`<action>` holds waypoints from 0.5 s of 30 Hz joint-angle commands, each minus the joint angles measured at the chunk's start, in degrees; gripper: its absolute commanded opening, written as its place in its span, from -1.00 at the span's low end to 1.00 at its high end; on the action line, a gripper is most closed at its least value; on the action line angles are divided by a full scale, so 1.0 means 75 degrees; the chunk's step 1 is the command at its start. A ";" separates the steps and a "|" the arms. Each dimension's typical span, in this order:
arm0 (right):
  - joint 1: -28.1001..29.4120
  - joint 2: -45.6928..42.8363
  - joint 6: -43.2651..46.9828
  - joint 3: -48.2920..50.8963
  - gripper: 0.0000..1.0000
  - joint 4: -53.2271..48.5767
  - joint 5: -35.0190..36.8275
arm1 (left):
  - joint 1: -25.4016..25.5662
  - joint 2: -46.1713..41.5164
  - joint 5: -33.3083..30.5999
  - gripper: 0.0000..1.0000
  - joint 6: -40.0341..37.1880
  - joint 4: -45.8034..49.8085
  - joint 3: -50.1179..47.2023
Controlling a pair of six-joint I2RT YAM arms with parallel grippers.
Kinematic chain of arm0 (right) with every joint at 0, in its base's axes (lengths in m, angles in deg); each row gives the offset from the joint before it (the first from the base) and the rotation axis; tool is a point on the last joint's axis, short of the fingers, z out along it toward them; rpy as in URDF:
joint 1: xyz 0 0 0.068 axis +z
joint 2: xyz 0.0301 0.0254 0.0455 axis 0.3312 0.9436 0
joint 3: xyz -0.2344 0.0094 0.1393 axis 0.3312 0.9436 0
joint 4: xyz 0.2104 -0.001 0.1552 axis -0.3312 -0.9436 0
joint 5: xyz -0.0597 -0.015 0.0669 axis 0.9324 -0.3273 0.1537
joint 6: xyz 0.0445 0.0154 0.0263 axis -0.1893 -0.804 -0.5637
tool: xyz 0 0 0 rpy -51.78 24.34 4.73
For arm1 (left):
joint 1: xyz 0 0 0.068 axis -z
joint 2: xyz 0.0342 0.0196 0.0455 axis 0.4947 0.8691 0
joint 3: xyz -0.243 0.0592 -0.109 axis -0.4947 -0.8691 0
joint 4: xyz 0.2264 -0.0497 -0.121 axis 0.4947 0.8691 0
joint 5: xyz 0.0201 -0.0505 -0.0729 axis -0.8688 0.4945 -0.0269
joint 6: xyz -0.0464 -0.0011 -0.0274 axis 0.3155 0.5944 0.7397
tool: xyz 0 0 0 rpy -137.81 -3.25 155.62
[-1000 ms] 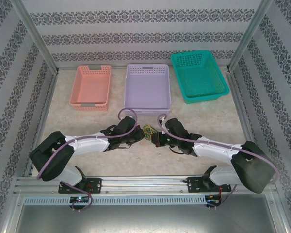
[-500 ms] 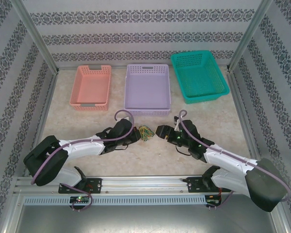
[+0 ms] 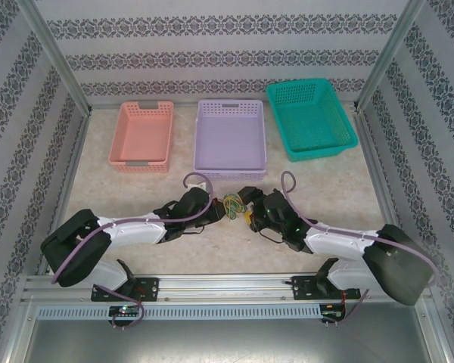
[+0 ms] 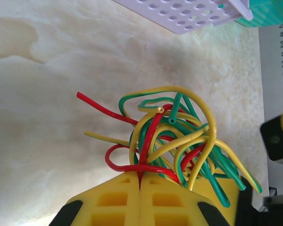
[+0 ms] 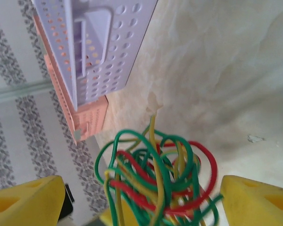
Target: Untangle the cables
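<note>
just in front of the lilac basket [image 3: 230,140], left gripper [image 4: 140,181] pinches the cables [image 4: 174,141]; right gripper [image 5: 141,188] fingers apart, tangle between.

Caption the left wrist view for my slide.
Left gripper pinching the tangled red, yellow and green cables over the table, lavender basket behind.

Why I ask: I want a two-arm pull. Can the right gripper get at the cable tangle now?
Likely yes: the right gripper is open with the cable tangle between its fingers; the left gripper pinches the other side.
</note>
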 commanded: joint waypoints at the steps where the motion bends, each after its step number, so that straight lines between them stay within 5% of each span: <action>1: 0.0039 0.0352 -0.1003 -0.0022 0.64 0.1078 0.0390 | 0.0209 0.0078 -0.0024 -1.00 -0.0272 -0.0552 0.0043; 6: -0.0017 0.0706 -0.1212 -0.0193 0.30 0.1221 0.0409 | 0.0414 0.0125 -0.0082 -1.00 -0.0458 -0.0489 0.0081; 15: -0.0371 0.0804 -0.0582 -0.0068 -1.00 0.1132 0.0186 | 0.0663 0.0038 -0.0086 -1.00 -0.0843 -0.0254 0.0222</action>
